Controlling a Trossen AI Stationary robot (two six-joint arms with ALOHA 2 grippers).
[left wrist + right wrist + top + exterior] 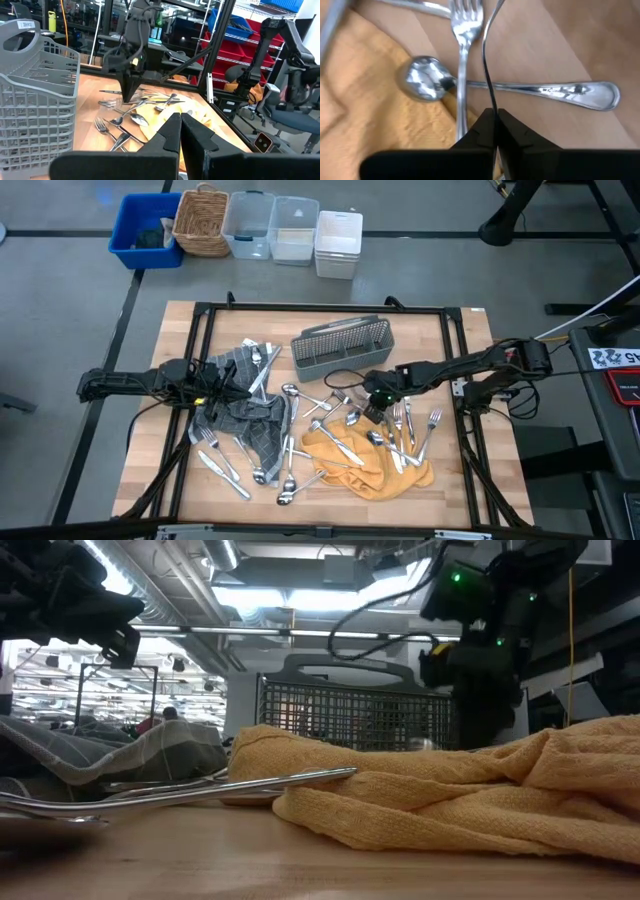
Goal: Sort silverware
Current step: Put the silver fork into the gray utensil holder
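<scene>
Right tool [495,117] pinches a thin piece of silverware [487,60] edge-on, over a fork [462,40] and spoon [510,87] beside the yellow cloth [375,465]; left tool [181,125] is closed, empty, above the grey towel [245,415]; more silverware scattered on the counter [440,340]; mesh caddy's [342,345] contents unclear.

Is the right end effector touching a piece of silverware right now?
Touching. The right wrist view shows the right end effector shut on a thin utensil, seen edge-on, its metal pinched between the fingertips above a fork and spoon.
</scene>
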